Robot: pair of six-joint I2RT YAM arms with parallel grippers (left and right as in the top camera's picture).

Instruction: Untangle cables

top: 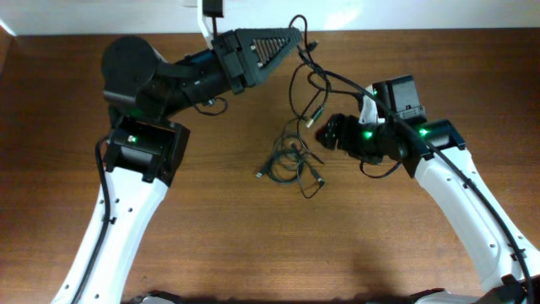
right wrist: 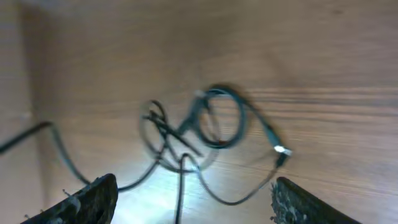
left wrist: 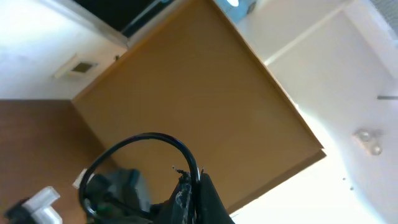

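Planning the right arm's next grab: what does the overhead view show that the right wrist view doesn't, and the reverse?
Only overhead: the left pincer near the table's far edge, shut on one strand of the cables, which runs down to the tangle, with the right pincer close by.
Only right wrist: the right pincer's fingers spread wide with nothing between them, and a silver-tipped plug at a strand's end.
Both: the knotted coil lying on the wooden table.
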